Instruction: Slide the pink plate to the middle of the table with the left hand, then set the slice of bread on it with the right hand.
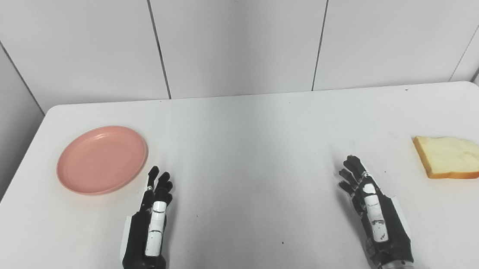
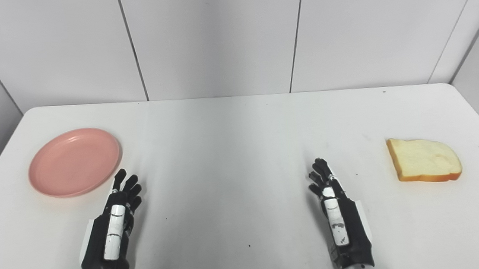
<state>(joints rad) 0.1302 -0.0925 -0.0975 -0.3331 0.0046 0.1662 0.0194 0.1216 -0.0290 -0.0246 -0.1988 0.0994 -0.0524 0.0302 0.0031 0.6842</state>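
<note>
The round, shallow pink plastic plate (image 1: 102,165) lay at the table's left, well apart from the centre, and was judged light, stiff and easily slid by its raised near rim. The soft white bread slice with a tan crust (image 1: 451,157) lay far right, near the edge; it was judged light and crushable, best pinched gently at the crust. The left hand (image 1: 150,229) and right hand (image 1: 374,209) were seen empty, fingers extended. The white table (image 1: 245,151) between them was bare.
</note>
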